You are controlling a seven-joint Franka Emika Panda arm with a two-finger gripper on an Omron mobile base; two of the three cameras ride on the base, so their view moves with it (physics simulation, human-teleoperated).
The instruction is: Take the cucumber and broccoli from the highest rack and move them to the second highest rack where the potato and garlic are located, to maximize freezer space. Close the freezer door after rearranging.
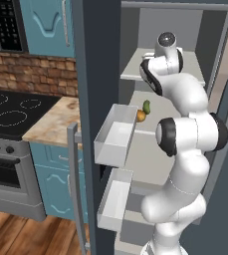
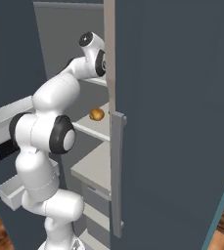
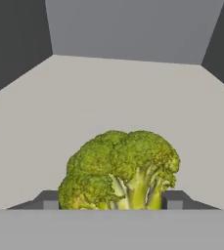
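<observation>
While the gripper (image 3: 109, 201) sits wide open astride the broccoli (image 3: 121, 171) at 6 o'clock, holding nothing, closing off-centre could squirt it away.

Rough and bumpy on the crowns of the broccoli (image 3: 121, 168), pale and fibrous down its stalks, lying on a smooth matt shelf (image 3: 108, 102) between dull dark fingers (image 3: 174, 199). Left of the dark matt freezer door (image 1: 88, 124): speckled stone on the bench (image 1: 53, 119), glossy black glass on the stove top (image 1: 11, 112) over brushed metal, rough red brick (image 1: 31, 72) behind, satin teal paint on the cabinets (image 1: 48, 25), and grained varnished wood on the floor (image 1: 16, 234). Opaque, plastic-looking on the door bins (image 1: 115, 137), glossy white with dark joints on the arm (image 1: 190, 149).
</observation>
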